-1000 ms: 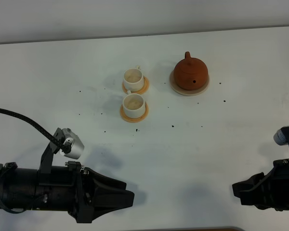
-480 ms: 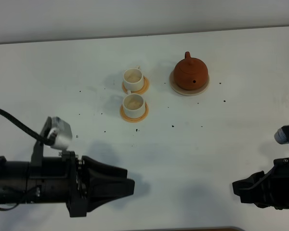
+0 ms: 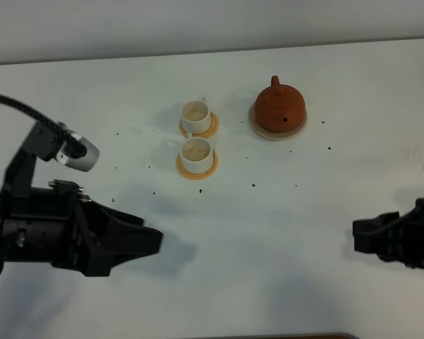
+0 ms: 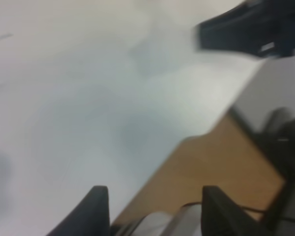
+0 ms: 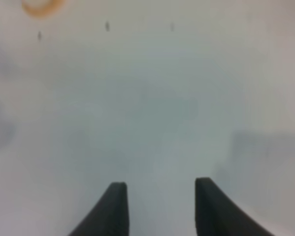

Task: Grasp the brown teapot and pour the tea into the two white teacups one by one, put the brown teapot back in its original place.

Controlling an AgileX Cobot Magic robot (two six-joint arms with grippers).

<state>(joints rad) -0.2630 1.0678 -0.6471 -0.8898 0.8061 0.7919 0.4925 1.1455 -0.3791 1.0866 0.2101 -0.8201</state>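
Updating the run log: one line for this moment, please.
teapot: on saucer | teacups: on coasters | left hand: open, empty | right hand: open, empty

Teapot (image 3: 279,107) on saucer (image 3: 275,136), right of far teacup (image 3: 196,115) and near teacup (image 3: 196,153).

Seen from above, the left gripper (image 3: 154,241) has drawn back and farther off to the left of the brown teapot (image 3: 279,107), no longer near the front table edge but along a line closer to the teapot's row. The arm behind it has swung up, so its silver wrist camera (image 3: 78,152) now sits higher and farther left of the teapot than a second ago. The right gripper (image 3: 358,236) has also left the front edge, sitting slightly nearer the teapot and pulled farther to its right, with less of that arm in view.
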